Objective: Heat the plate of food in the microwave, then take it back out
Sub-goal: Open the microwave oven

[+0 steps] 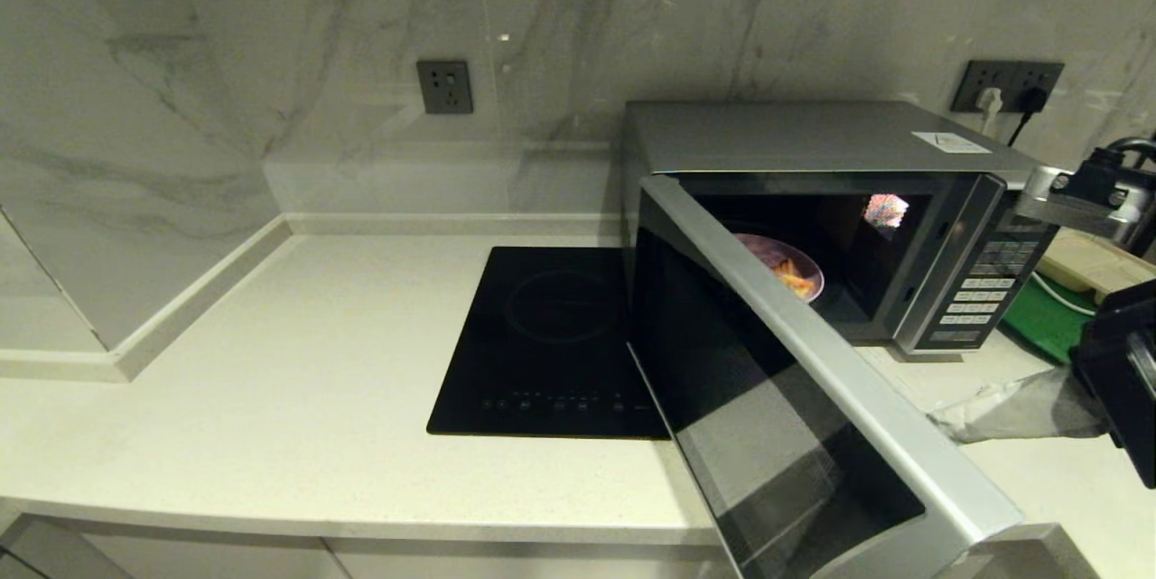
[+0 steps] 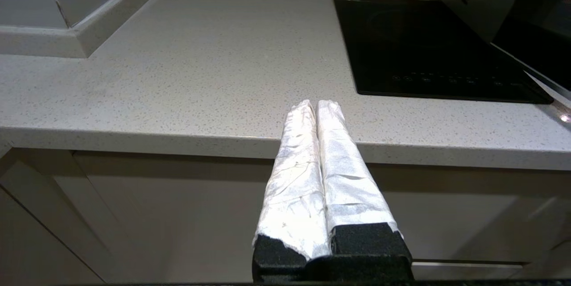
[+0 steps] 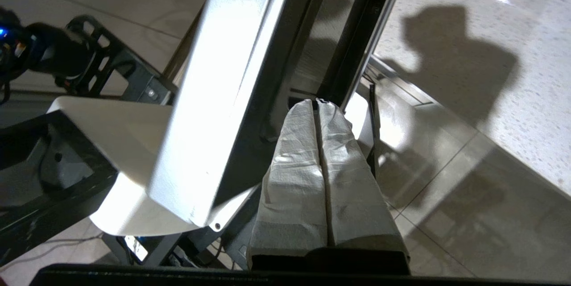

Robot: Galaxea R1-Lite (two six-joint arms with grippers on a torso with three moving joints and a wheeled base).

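With fingers pressed together and empty, the right gripper (image 3: pixel 317 104) sat at the free edge of the door (image 1: pixel 768 434), the plate (image 1: pixel 787 267) lay inside the microwave (image 1: pixel 813 141), so pushing that door further open seemed next.

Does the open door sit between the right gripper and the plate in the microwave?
Head view: no, the right gripper is on the door's inner side, the same side as the plate.

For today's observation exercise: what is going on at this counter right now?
The microwave stands with its door swung wide open and the plate of food inside. The right gripper, fingers shut and holding nothing, is at the door's edge. The left gripper, also shut, is parked by the counter's front edge.
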